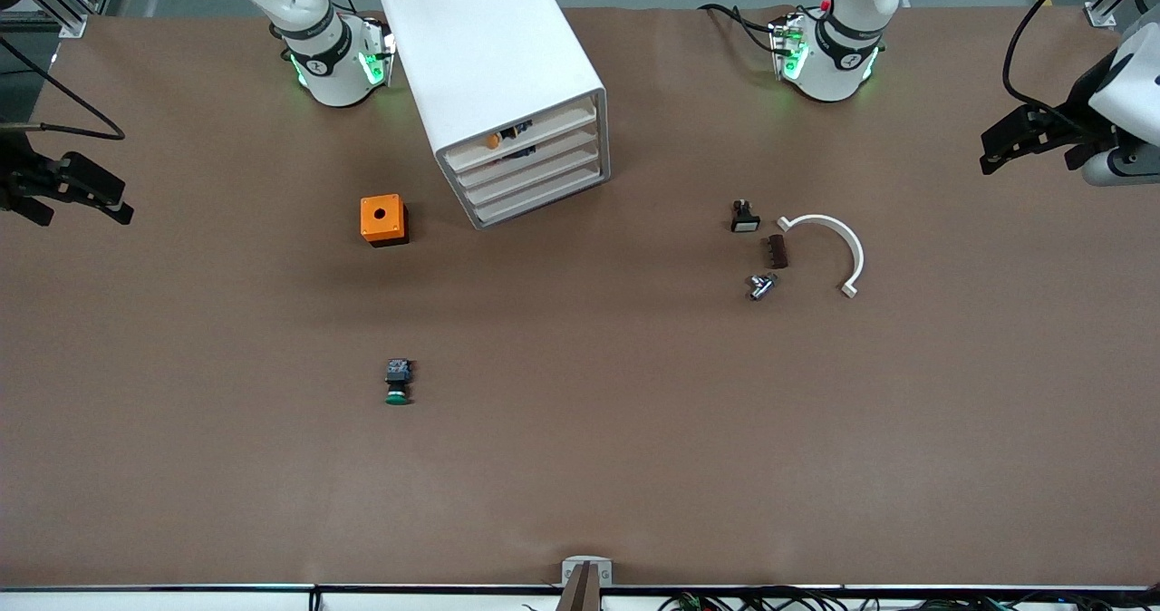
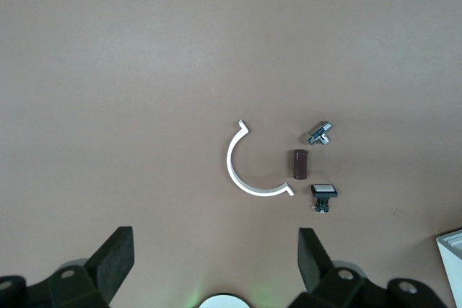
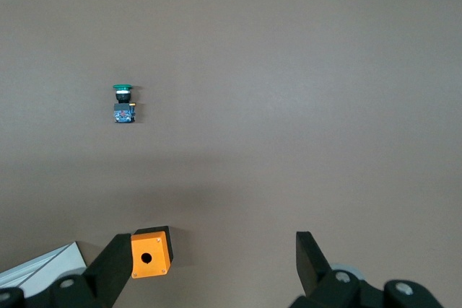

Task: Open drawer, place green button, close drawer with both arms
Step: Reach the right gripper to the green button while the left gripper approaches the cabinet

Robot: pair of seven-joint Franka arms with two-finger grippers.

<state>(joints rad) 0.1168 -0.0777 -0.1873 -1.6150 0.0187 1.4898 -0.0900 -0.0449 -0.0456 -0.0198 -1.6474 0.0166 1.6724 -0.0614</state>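
Presently both sets of fingers stand wide apart and hold nothing. Left gripper (image 1: 997,150) hangs over the left arm's end of the table; in its wrist view the two dark fingers (image 2: 115,261) show just below the white curved piece and the small things beside it. Right gripper (image 1: 86,196) hangs over the right arm's end, fingers (image 3: 314,257) equally spread. Both arms wait, neither near the work.

Cabinet (image 1: 494,67) stands between the two bases, its front turned toward the front camera and skewed a little. Four white trays, all pushed in. The drawer (image 1: 535,176), third from the top, is shut; opening it is the step in hand (judgement: nothing of the task is done yet).

The button (image 1: 398,382) lies on its side on the table, green cap toward the front camera, well apart from the cabinet and nearer the front camera than the orange cube (image 1: 383,219).

Toward the left arm's end: white-capped switch (image 1: 745,217), brown block (image 1: 778,251), small metal fitting (image 1: 761,286), white curved piece (image 1: 853,240).

To open well: approach square to the skewed front, catch only the third tray's low front lip, pull straight along the tray's own axis. The cabinet may slide, so brace it with the other arm if it does.
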